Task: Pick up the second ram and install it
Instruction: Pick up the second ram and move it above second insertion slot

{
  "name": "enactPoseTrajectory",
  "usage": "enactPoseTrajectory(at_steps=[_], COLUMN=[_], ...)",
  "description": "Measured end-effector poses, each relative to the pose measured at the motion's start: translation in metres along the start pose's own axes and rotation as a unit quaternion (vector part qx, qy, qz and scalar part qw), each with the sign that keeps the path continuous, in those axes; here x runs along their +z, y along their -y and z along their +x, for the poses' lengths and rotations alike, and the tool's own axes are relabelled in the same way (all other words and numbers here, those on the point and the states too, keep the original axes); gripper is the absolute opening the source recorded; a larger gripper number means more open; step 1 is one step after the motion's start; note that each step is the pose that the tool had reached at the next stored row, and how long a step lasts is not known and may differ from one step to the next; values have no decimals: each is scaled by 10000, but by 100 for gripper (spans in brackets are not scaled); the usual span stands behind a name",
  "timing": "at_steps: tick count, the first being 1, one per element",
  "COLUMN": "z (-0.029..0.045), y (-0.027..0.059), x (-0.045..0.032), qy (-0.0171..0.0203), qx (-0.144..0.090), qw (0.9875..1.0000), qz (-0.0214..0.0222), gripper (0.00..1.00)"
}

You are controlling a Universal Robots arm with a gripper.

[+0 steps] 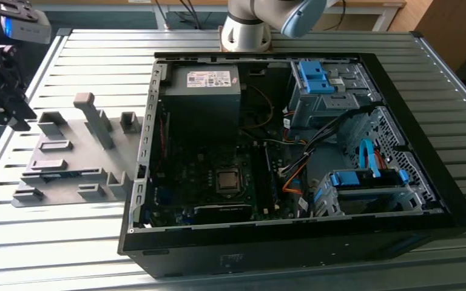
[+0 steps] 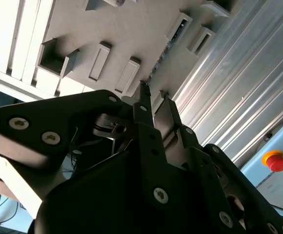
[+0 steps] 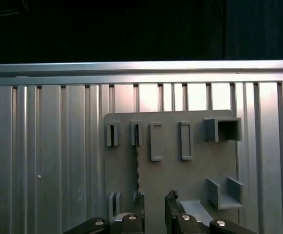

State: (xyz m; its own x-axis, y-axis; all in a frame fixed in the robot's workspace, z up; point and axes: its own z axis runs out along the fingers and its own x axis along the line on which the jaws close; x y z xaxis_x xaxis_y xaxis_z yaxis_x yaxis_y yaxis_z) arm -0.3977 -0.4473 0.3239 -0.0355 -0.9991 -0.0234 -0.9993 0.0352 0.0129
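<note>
The black metal gripper (image 1: 14, 118) hangs at the upper left of the exterior view, above the far edge of a flat, matte grey plastic fixture plate (image 1: 71, 160) that lies on a ribbed, silvery slatted metal table (image 1: 55, 242). The plate carries moulded blocks of several shapes: narrow slotted holders, rectangular frames, open U-shaped brackets and one taller upright post. In the first wrist view the second ram (image 3: 137, 165), a long, thin, dark green circuit-board stick, stands on its narrow edge on the plate, each end seated in one of the slotted holders, so it reads as a slim speckled line across the smooth grey surface. The gripper's two slender black fingers (image 3: 173, 209) are spread apart with a bare gap between them and grasp nothing; their tips hover well above the plate without touching the stick, one finger roughly in line with it. The second wrist view shows the angular, bolted linkage plates behind the fingers and, past the table's edge, a round red emergency button (image 2: 273, 161). At the centre and right of the exterior view sits a large black sheet-metal computer case (image 1: 298, 248), its side open, with a boxy grey power supply (image 1: 204, 79), a dark motherboard with a square metallic processor socket (image 1: 229, 180), loose cables and glossy blue drive-bay clips (image 1: 312, 76).
</note>
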Motion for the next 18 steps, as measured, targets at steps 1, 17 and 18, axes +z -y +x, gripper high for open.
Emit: enactPoseTrajectory(at_steps=[1,17,18], z=[2,7,7], y=[-1,0,0], x=[15,66,70], qy=[0,-1,0], qx=[0,-1,0], qw=[10000,10000,10000], qz=[0,-1,0], gripper=[31,31,31])
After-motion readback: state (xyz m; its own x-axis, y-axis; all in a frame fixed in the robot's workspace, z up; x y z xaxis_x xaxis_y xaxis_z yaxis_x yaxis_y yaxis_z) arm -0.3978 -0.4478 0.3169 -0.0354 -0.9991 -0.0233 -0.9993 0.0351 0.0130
